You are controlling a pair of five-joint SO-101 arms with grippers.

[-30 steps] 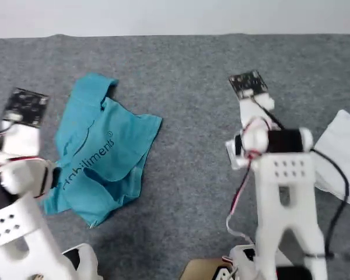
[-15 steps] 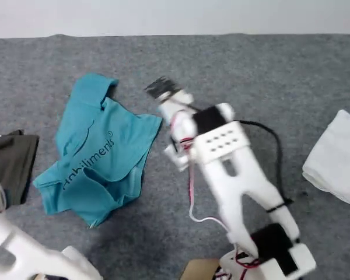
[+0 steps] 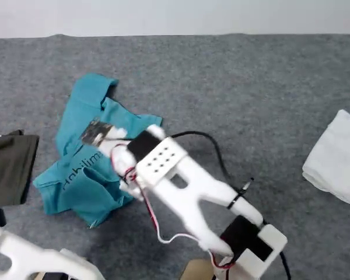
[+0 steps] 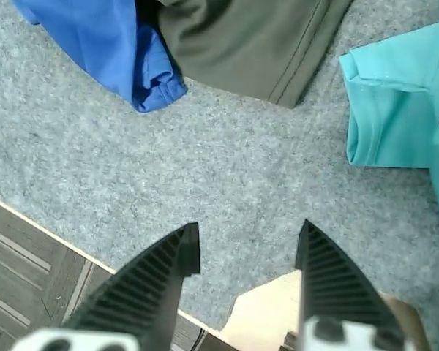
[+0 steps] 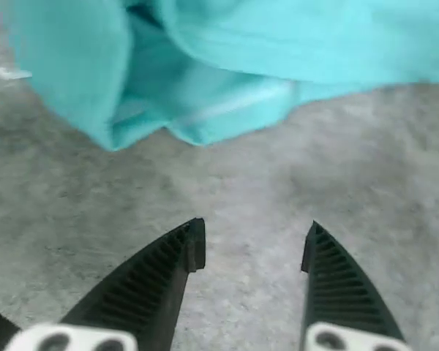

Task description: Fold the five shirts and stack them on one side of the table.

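Since the edge of the teal shirt [image 5: 241, 44] lies just ahead of our open right tool [image 5: 254, 234], that arm is nearer; our left tool [image 4: 249, 234], also open, hovers farther from it.

Bright, even light from above casts soft, faint shadows on the table [image 3: 251, 87].

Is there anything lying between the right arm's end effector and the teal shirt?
No. In the right wrist view, the stretch between the open right end effector and the teal shirt is bare grey table cover.
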